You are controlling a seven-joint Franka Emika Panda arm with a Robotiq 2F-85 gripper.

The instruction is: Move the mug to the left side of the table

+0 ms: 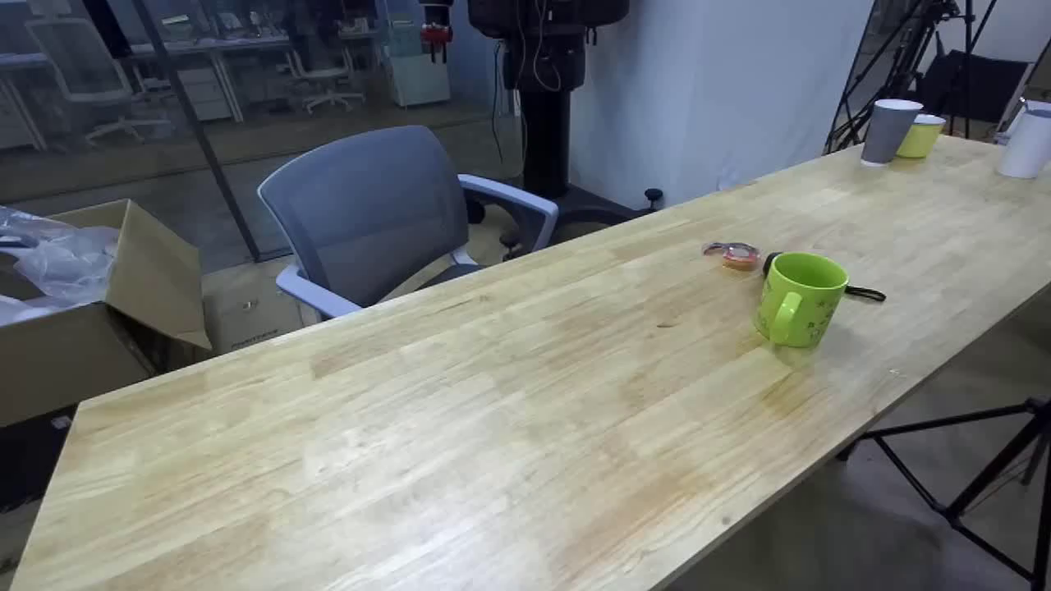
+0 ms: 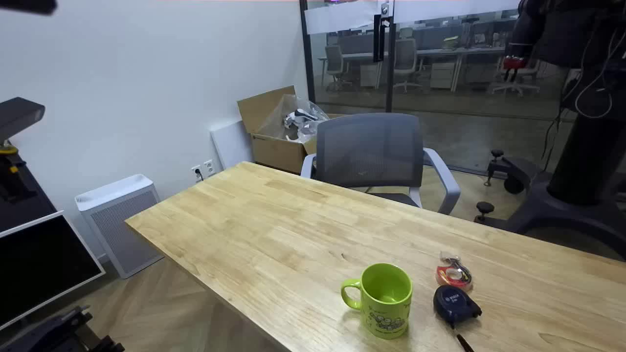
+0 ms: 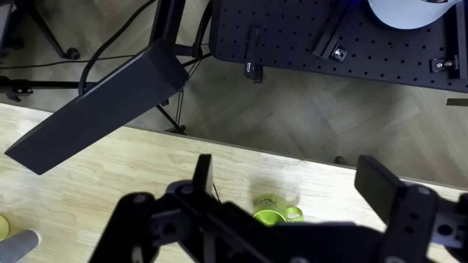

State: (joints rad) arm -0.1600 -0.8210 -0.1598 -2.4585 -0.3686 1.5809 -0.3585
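The lime-green mug (image 1: 806, 316) stands upright on the light wood table (image 1: 410, 460). In an exterior view it stands near the table's edge (image 2: 386, 308), its handle toward the table's bare end. In the wrist view the mug (image 3: 272, 204) lies partly behind the gripper's body, with its rim partly covered and its handle showing. My gripper (image 3: 287, 171) is open, with its two fingers wide apart and nothing between them. It is above and apart from the mug. The gripper does not show clearly in either exterior view.
A tape measure (image 2: 455, 303) and a tape roll (image 2: 454, 276) lie beside the mug. A grey cup (image 1: 891, 131), a yellow cup (image 1: 921, 136) and a white cup (image 1: 1025, 144) stand at the far end. A chair (image 1: 369, 213) is at the long edge. A dark box-shaped object (image 3: 98, 106) overhangs the table.
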